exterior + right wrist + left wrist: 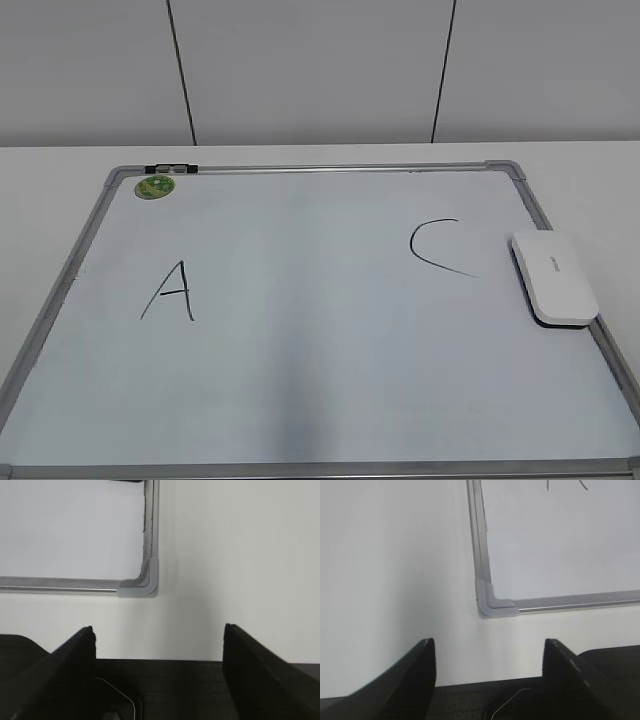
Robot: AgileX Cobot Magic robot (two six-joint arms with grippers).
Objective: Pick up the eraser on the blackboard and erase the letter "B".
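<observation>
Your left gripper [487, 652] is hovering over the white bench [395, 580] with its jaws spread wide and holding nothing; the near-left corner of the blackboard [560, 540] is lying just ahead of them, slightly to the right. On the board, the green magnet [155, 186] is sitting at the far-left corner, the "A" [172, 291] is showing on the left half, and the "C" [437, 248] on the right. No "B" is showing between them. The eraser [554, 277] is resting flat on the board's right edge, just beside the "C". Your right gripper [159, 635] is hanging with its jaws wide apart and empty, the board's near-right corner lying just ahead, slightly left.
</observation>
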